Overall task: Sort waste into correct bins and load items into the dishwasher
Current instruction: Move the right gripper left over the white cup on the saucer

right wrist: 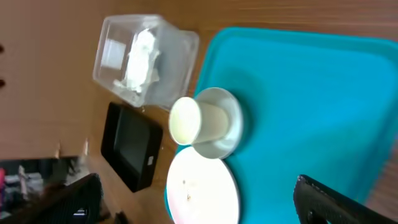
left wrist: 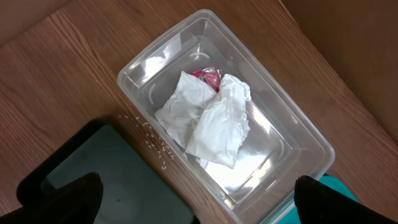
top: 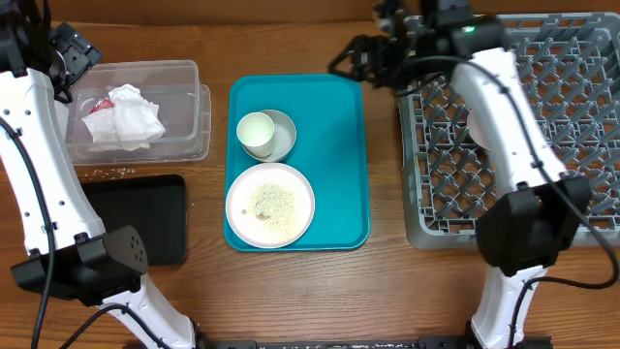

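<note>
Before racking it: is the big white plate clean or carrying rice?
Carrying rice. The overhead view shows the plate on the teal tray with a patch of rice grains at its middle.

Glossy clear plastic tub (left wrist: pixel 292 130), crumpled paper napkins (left wrist: pixel 211 121)

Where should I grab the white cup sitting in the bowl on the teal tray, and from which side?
Take the white cup by its rim from above, one jaw inside, one outside: its mouth faces up and the bowl hides its lower wall.
</note>
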Tool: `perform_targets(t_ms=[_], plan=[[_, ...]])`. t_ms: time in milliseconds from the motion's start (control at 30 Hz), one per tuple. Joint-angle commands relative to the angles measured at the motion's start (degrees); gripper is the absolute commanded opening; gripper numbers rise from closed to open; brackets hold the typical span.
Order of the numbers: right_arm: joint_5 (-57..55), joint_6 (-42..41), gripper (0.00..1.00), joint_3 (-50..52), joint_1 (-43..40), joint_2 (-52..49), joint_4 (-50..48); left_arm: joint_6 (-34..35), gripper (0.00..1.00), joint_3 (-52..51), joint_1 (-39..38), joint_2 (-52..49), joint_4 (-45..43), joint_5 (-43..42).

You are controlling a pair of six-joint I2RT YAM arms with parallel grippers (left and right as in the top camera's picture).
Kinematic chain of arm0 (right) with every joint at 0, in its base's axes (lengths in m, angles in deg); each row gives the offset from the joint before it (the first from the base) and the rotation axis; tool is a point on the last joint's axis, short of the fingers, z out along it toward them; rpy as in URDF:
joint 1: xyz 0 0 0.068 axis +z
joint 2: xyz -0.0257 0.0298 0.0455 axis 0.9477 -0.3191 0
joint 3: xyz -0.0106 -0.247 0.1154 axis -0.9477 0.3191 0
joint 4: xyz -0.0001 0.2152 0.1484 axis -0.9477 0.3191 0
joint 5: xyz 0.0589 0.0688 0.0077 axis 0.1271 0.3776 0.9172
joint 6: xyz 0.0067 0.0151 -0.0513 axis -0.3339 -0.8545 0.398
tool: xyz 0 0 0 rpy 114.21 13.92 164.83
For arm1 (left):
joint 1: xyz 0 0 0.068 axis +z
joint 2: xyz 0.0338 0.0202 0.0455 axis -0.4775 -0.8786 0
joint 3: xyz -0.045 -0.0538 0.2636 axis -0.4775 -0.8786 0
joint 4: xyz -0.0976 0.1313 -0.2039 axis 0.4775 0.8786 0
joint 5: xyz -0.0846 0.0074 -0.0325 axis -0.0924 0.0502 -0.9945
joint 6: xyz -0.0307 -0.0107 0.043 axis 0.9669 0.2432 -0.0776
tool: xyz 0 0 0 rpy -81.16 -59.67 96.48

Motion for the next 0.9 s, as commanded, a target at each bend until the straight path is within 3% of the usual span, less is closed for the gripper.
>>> perform_targets(t_ms=[0,133,400,567,667,700,867], plan=[[-11.7,-2.3,1.0,0.1,7.9,1.0,-0.7,-0.7,1.0,-0.1,-0.4,-0.4,0.0,0.1],[-33.0,-9.8,1.0,0.1,17.3,-0.4,-2.4,-0.7,1.0,-0.1,-0.4,-0.4,0.0,0.1],[-52.3,-10.4,1.0,0.1,31.3,-4.7,-13.5,-0.7,1.0,-0.1,-0.4,-0.4,0.0,0.1],[-55.6,-10.4,0.94,0.1,34.5,-7.3,-16.1,-0.7,1.0,-0.1,-0.4,-0.4,0.0,0.1],[-55.6,-10.4,0.73,0.1,34.6,-9.4,-16.9,-0.7,1.0,-0.1,-0.4,-0.4,0.0,0.1],[-55.6,-10.4,0.71,0.1,34.6,-10.1,-17.0,-0.7,1.0,-0.1,-0.4,-0.4,0.0,0.1],[-55.6,-10.4,0.71,0.1,34.1,-13.6,-16.6,-0.7,1.0,-0.1,-0.4,-0.4,0.0,0.1]])
